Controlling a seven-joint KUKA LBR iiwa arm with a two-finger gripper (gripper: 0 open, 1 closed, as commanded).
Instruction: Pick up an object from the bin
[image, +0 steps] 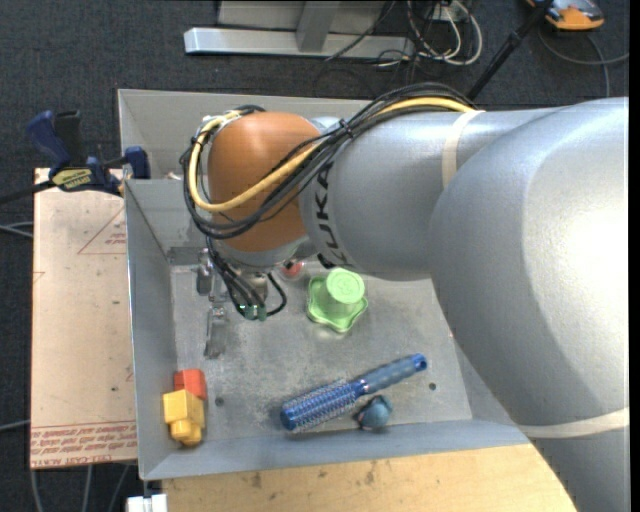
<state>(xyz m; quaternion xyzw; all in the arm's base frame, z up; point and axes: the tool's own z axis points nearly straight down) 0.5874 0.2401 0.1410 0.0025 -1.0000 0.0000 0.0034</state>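
One gripper (213, 343), low over bare floor in the left part of the bin (150, 310); open or closed: cannot tell.
Nearest: orange-and-yellow block toy (185, 405), front-left corner, apart from gripper. Further right: green lobed cup (335, 298), blue brush (350, 393), grey-blue ball (375, 413).

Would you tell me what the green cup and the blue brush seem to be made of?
Green cup: likely moulded plastic, smooth with a soft sheen. Blue brush: probably plastic too, with a glossy handle and a densely studded, bristled head.

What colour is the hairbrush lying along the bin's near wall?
The hairbrush is blue all over, seen best in the camera view.
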